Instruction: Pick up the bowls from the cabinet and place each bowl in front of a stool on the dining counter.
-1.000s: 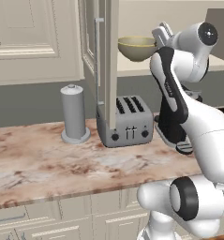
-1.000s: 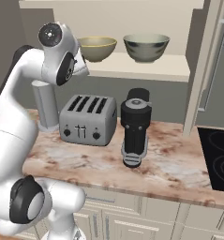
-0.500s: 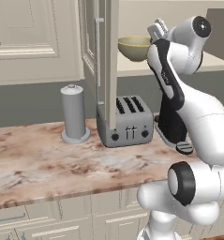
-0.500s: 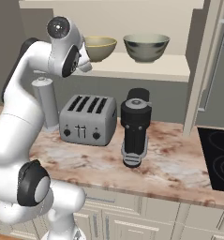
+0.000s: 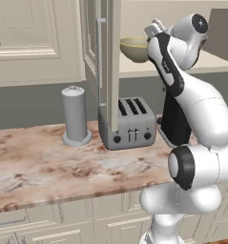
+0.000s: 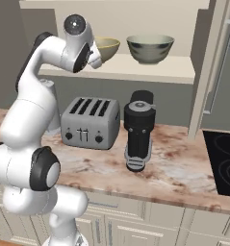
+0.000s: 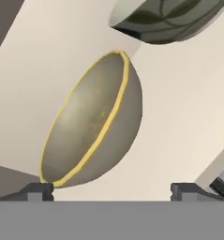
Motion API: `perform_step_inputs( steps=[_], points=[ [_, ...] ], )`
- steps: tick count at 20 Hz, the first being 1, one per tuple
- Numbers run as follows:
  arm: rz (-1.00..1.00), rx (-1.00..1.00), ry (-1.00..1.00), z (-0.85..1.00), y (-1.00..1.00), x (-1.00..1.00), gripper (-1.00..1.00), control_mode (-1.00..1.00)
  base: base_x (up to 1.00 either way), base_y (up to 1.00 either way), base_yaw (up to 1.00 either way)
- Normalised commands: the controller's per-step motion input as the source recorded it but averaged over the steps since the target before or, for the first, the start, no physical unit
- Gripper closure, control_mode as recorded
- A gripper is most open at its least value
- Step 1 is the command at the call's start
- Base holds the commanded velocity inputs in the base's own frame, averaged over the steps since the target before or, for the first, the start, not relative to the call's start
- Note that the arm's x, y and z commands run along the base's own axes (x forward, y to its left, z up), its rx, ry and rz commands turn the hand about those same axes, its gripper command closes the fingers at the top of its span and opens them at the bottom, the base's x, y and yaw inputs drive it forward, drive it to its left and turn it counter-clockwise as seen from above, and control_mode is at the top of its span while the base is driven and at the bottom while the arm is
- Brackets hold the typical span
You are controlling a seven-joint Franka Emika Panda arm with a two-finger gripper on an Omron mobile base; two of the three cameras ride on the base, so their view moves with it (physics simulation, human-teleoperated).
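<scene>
Olive-yellow bowl [image 7: 92, 123] sits on the cabinet shelf [image 6: 150, 71] just ahead of the claw [image 7: 111, 190], jaws spread wide; rigid, smooth, likely breakable, best pinched across its yellow rim.

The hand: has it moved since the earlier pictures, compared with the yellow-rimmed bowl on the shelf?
Yes. In the right base view the hand has risen and come closer to the yellow-rimmed bowl, which stays put on the cabinet shelf.

You see the olive-yellow bowl [image 6: 107, 47] and the grey-green bowl [image 6: 150, 48] side by side on the cabinet shelf [image 6: 135, 70]. Below them, a toaster [image 6: 91, 123] and a black coffee machine [image 6: 138, 130] stand on the counter [image 6: 179, 173].
</scene>
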Motion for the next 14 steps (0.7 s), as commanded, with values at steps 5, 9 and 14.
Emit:
perform_step_inputs(
  steps=[5, 9, 14],
  points=[
    [0.0, -0.18, 0.01, 0.0, 0.0, 0.23, -1.0, -1.0, 0.0, 0.0, 0.0],
    [0.0, -0.17, 0.0, 0.0, 0.0, 0.2, -1.0, -1.0, 0.0, 0.0, 0.0],
    [0.0, -0.06, 0.0, 0.0, 0.0, 0.33, -1.0, -1.0, 0.0, 0.0, 0.0]
  ],
)
